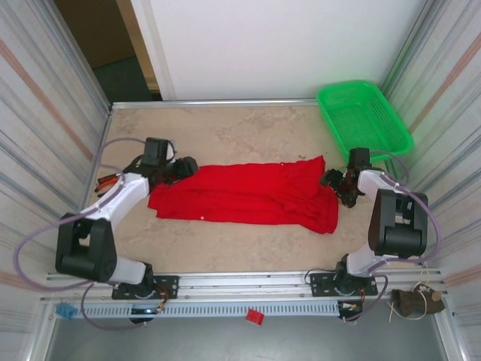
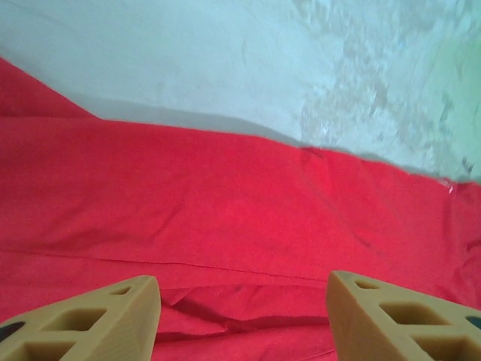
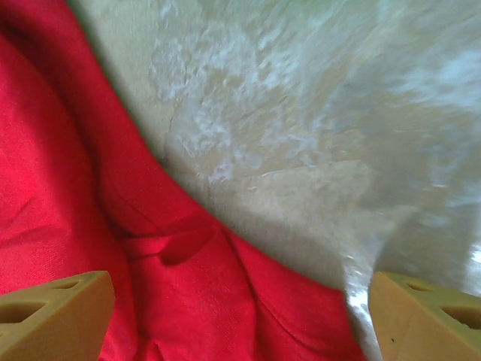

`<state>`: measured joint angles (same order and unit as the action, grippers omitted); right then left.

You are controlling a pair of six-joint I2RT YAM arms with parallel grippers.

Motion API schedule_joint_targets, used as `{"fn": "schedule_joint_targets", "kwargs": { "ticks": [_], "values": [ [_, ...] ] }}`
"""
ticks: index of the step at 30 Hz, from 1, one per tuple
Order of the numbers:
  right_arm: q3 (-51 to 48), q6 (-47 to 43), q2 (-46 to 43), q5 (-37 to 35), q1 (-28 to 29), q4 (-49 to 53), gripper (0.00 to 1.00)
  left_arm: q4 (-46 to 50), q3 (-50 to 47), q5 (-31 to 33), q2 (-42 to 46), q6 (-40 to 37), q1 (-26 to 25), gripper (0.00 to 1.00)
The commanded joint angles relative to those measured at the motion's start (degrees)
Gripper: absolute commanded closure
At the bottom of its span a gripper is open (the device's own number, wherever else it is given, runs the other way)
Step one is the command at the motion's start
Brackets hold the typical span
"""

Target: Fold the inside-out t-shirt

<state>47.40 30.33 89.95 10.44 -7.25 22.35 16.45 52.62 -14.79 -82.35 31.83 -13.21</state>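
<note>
Two grippers flank the t-shirt (image 1: 248, 197) in the top external view. The red cloth lies across the middle of the table (image 1: 248, 252) as a long, crumpled band running left to right. The left gripper (image 1: 188, 167) sits at the band's far left corner, and the right gripper (image 1: 331, 184) sits at its right end, by the upper corner. From this height neither pair of jaws can be read as apart or together. This view also takes in the green mesh basket (image 1: 364, 116) at the far right corner, well apart from the shirt, with its mesh floor visible all the way across.

The left wrist view settles the left jaws. The two tan fingers (image 2: 98, 323) stand apart with nothing clamped between them. Smooth red cloth spreads below and beyond them, with a soft fold line crossing near the tips. The shirt's edge runs diagonally against the pale tabletop further out.

The right wrist view shows the right fingers (image 3: 52, 316) spread wide and gripping nothing. Rumpled red cloth lies under the left finger and part of the gap between them. Bare mottled tabletop lies under the right finger, so the shirt's curved edge passes between the two.
</note>
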Motion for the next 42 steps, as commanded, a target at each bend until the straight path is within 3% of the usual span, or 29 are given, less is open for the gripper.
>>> {"fn": "schedule_joint_targets", "kwargs": {
  "ticks": [1,8,17,19,23,28,31,36,42],
  "values": [
    [-0.36,-2.07,0.99,6.42,0.17,-4.8,0.14,0.34,1.26,-1.68,-4.81,-1.84,-1.75,0.4],
    [-3.27,-1.23,-0.64,10.02,3.18,-7.69,0.21,-2.33,0.82,-1.51,-9.56,-0.5,-3.7,0.39],
    [-3.45,0.65,1.08,5.18,8.32,-8.35,0.35,-2.74,0.81,-1.16,-8.38,-0.13,-4.01,0.39],
    [-3.24,1.61,2.54,3.46,8.81,-9.05,0.51,-2.09,1.59,-1.41,-8.05,-0.55,-4.01,0.39],
    [-2.23,2.54,3.48,1.91,8.92,-8.4,0.99,4.38,5.14,2.29,-6.97,-4.01,-1.25,0.39],
    [-1.56,2.37,-1.67,0.24,8.42,-5.71,1.0,7.76,4.61,3.37,-7.48,-8.07,7.21,0.38],
    [-0.98,2.16,-3.51,0.79,7.66,-4.16,1.0,7.63,3.21,4.53,-9.35,-10.01,8.09,0.38],
    [-0.55,1.84,-7.38,2.17,5.23,-1.22,1.0,3.59,-1.39,5.66,-12.16,-9.29,6.49,0.38],
    [2.38,1.84,-15.74,3.48,1.9,4.9,1.0,0.85,-5.41,7.71,-12.75,-4.66,-2.52,0.38]
  ]
}}
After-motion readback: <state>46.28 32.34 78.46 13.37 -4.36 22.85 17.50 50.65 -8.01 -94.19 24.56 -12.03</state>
